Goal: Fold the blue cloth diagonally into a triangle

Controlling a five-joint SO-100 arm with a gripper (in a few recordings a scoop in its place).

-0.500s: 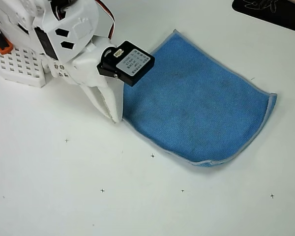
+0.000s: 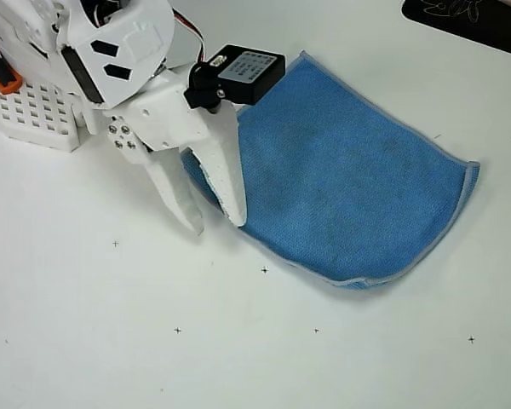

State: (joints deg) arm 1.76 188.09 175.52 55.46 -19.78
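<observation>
Where it lies unfolded, the blue cloth (image 2: pixel 349 183) shows pale grey edging.

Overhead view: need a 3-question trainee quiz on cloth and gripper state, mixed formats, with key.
1. True or false: the gripper is open, fingers spread at the left edge of the blue cloth.
2. Multiple choice: the blue cloth lies A) flat in a single layer, B) already folded over, a second layer peeking out at its right and lower edges, C) bunched in a ball.
3. Fill in: one finger lies over the cloth; the other finger lies over the bare ____.

Key: 1 true; 2 A; 3 table.
</observation>
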